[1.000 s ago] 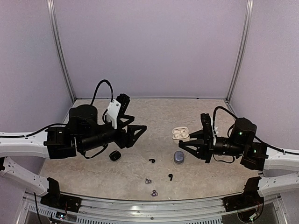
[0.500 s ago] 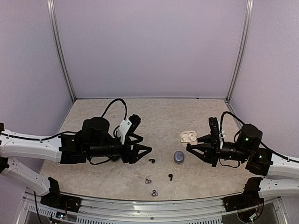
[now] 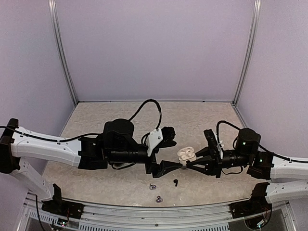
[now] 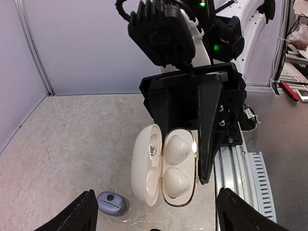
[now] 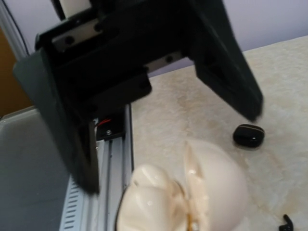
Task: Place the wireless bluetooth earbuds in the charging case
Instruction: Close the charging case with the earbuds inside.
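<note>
At the near edge of the table (image 3: 202,120) two silvery earbuds (image 3: 158,198) lie loose, and just beyond them a black earbud (image 3: 176,182). None of these is in a case, so I judge most of the inserting is not yet done.

In the middle, the right gripper (image 3: 191,160) reaches in from the right, level with the table, with its fingers clamped on the edge of the white charging case (image 4: 166,171). The case is held with its lid open. The pale shapes in its two wells are earbuds.

The left arm stretches low across to meet it. The left gripper (image 3: 175,149) lies on its side with its fingers spread wide, holding nothing. The case sits just ahead of them.

Beside it on the table rest a grey-blue case (image 4: 111,203) and, farther off, a black case (image 5: 249,134).
</note>
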`<state>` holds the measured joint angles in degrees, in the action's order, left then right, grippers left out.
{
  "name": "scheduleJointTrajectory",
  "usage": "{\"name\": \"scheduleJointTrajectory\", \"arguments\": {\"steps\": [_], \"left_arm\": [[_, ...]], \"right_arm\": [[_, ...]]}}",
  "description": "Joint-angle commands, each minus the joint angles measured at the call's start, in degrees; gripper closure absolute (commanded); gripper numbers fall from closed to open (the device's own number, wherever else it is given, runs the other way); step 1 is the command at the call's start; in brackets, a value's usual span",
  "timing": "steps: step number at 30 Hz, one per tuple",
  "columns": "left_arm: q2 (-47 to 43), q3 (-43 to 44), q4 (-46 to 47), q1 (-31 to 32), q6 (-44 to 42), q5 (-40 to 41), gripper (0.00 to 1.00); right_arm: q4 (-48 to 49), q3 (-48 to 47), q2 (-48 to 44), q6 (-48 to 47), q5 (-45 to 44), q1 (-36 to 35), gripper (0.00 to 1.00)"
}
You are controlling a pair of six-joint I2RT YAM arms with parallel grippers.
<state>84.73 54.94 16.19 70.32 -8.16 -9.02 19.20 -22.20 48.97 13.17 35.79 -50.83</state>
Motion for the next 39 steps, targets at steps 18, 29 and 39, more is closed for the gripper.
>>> {"name": "scheduleJointTrajectory", "arguments": {"steps": [18,29,39], "left_arm": [[-1.47,2.13,-0.77,4.70,-9.06,-6.51,0.25],[-8.97,-4.88,8.57,-0.53,1.86,15.80,0.02],[-11.55,-6.66,4.90,-8.24,18.53,25.36,0.01]], "right_arm": [[1.32,-3.94,1.86,0.02,-1.42,-0.03,1.00],[-4.82,-9.32,7.19,2.96,-6.92,7.37,1.00],[-6.55,-22.24,32.20,7.77,-1.09,20.77,1.00]]}}
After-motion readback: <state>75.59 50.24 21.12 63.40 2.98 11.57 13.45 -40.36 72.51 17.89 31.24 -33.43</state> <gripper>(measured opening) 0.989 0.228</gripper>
